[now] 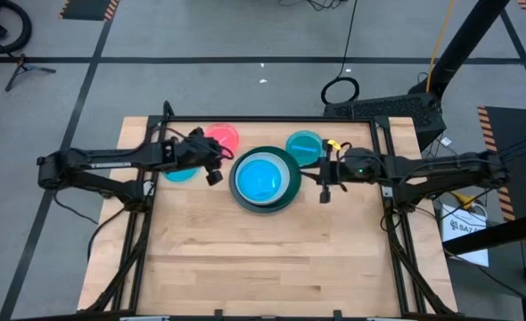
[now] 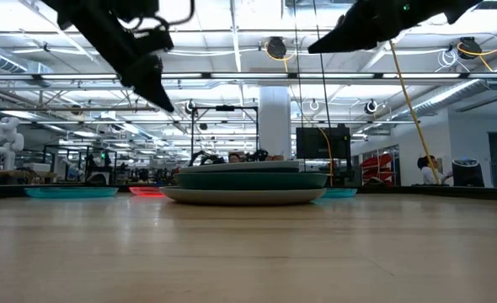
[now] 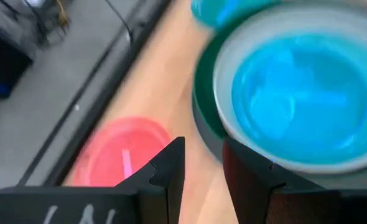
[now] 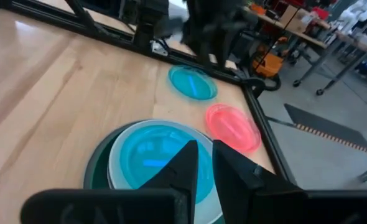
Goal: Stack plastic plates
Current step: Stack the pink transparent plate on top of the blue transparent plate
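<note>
A stack of plates (image 1: pixel 265 178) sits mid-table. In the low view a grey plate (image 2: pixel 244 197) is at its bottom with a dark green plate (image 2: pixel 248 179) on it. A pale-rimmed plate (image 3: pixel 224 81) and a bright blue one (image 3: pixel 295 93) lie on top. A pink-red plate (image 1: pixel 223 136) lies flat near the far edge. One bright blue plate (image 1: pixel 181 172) lies under the left arm and another (image 1: pixel 305 147) far-right of the stack. My left gripper (image 1: pixel 214 174) hovers raised just left of the stack, slightly open and empty. My right gripper (image 1: pixel 325 187) hovers raised to its right, shut and empty.
A black frame rail (image 1: pixel 272 119) runs along the table's far edge, and side rails (image 1: pixel 397 250) run toward the near corners. The near half of the wooden table (image 1: pixel 263 259) is bare. Beyond the table, cables and floor tape show.
</note>
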Robot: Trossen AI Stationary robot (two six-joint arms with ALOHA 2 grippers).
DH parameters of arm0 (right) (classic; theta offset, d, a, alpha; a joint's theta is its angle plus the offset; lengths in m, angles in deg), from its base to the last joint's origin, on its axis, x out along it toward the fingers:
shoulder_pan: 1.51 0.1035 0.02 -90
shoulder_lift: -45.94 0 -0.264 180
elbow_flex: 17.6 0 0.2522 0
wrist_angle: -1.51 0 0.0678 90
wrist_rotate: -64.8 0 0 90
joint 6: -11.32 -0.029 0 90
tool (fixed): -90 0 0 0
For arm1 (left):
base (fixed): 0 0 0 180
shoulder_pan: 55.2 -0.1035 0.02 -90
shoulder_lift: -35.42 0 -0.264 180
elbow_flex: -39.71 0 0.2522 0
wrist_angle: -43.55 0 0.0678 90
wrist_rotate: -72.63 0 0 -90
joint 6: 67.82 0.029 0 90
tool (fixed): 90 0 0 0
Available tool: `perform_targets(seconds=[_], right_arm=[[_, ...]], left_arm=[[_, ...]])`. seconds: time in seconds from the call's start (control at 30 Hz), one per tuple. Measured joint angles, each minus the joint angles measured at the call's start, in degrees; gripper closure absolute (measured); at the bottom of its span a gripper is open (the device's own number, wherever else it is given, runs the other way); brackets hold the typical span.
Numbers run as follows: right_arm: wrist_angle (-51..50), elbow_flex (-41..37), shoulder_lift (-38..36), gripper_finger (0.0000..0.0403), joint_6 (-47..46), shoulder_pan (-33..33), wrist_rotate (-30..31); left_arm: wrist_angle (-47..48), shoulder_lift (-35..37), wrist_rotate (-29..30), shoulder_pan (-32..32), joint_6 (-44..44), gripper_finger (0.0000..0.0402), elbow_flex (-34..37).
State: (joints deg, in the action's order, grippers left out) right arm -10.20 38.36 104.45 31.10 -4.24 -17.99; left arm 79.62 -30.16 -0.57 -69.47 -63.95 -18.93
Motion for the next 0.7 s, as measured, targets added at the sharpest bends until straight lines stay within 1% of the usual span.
perform_targets(seconds=[0.13,0.27,0.4,0.5,0.7], right_arm=[[-0.5,0.0,-0.5,0.0358,1.1,0.0,0.0],[-1.7,0.0,-0.5,0.0358,1.5,0.0,0.0],[-1.9,0.0,-0.5,0.0358,1.7,0.0,0.1],[-1.9,0.0,-0.5,0.0358,1.8,0.0,0.1],[-1.9,0.0,-0.5,0.0358,1.7,0.0,0.1]], left_arm=[[2.1,-5.6,-0.4,0.0,1.5,0.0289,0.0],[1.6,-11.0,-1.0,-1.0,4.5,0.0289,0.0],[1.3,-15.6,-5.9,-4.0,8.4,0.0289,0.0],[1.3,-17.8,-9.9,-7.2,11.0,0.0289,0.0],[0.5,-18.8,-11.4,-12.9,14.1,0.0289,0.0]])
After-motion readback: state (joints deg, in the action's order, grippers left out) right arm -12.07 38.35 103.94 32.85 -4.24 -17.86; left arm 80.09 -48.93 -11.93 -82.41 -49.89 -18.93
